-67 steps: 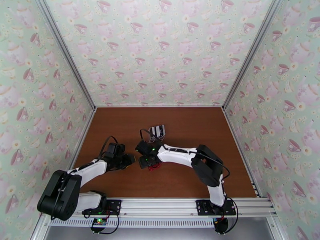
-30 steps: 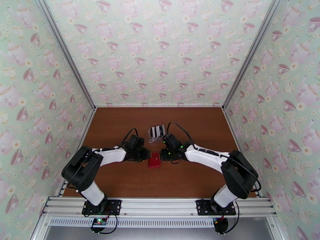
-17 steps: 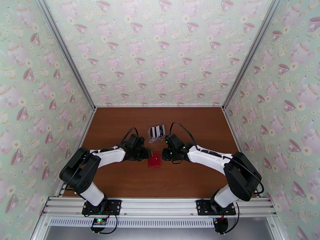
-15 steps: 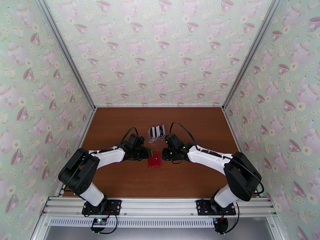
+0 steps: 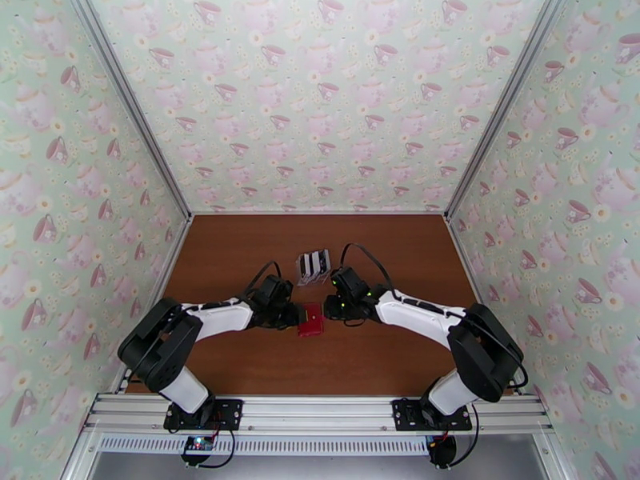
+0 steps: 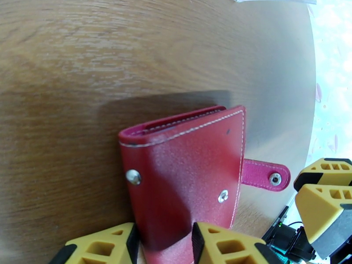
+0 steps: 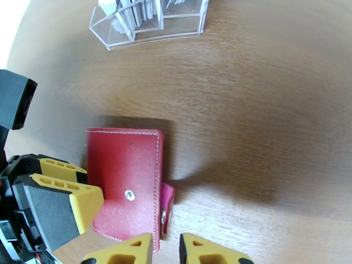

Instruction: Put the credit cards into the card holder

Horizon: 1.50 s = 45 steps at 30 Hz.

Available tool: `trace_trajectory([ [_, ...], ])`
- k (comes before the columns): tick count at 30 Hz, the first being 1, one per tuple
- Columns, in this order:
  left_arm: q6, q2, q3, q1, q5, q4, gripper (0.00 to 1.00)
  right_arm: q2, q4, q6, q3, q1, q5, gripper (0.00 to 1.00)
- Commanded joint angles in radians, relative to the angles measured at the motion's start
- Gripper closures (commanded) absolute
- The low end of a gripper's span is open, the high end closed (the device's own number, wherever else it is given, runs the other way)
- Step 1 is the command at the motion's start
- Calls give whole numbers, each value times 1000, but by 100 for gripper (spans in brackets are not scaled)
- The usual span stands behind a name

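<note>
Both tools crowd the small red leather-like fold-over card holder (image 6: 189, 172). It lies folded shut on the brown wooden bench (image 7: 264, 106) between them, a little to the arms' side of the clear plastic slotted rack (image 7: 185, 27). The left tool (image 6: 163, 234) has its yellow jaws part-way apart with the card holder's near end in the gap; whether the pads bite it I cannot tell. The right tool (image 7: 166, 245) shows a narrow gap with nothing in it. Its tips are just short of the pink snap tab (image 6: 264, 174), which is unfastened and sticks out sideways. The credit cards (image 7: 132, 9), thin white and black plastic rectangles, stand upright in the rack, none yet in the card holder.

The card holder looks light and soft. It will likely slide on the smooth wood and flex if pinched mid-cover, so one tool should pin the stitched edge or spine while the other lifts the cover by the tab. The cards are probably stiff and slippery, and are best taken by the edge standing proud of the rack.

Against the top view half a second ago, the left tool has barely moved and is still at the card holder's left edge. The right tool and the card holder sit almost where they were.
</note>
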Motion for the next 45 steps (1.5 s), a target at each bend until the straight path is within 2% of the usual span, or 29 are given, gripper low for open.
trace_trajectory([
  [1,-11,43,-34,-11,6,27,64,-7,22,14,-16,-7,-24,76],
  [5,-11,49,-42,-11,5,30,70,1,23,9,-11,-8,-32,76],
  [10,-11,50,-45,-11,11,35,72,10,26,5,-11,-8,-40,78],
  [30,-17,41,-48,-12,8,34,72,40,35,8,-18,-8,-41,78],
  [45,-17,46,-40,-11,10,30,71,45,48,5,-16,-11,-52,86],
])
